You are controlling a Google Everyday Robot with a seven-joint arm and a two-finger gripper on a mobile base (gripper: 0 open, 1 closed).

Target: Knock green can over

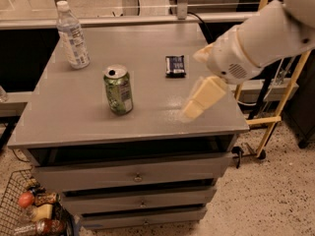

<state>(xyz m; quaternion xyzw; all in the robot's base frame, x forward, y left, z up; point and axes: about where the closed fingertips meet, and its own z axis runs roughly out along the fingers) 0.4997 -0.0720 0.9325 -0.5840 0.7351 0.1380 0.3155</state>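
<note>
The green can stands upright on the grey cabinet top, left of centre. It has a mottled pale-green label and a silver top with a pull-tab hole. My gripper hangs over the right front part of the cabinet top, to the right of the can and well apart from it. Its cream fingers point down and to the left. The white arm reaches in from the upper right.
A clear plastic bottle with a white cap stands at the back left. A small dark snack packet lies right of centre. A wire basket of items sits on the floor at the lower left. A wooden frame stands to the right.
</note>
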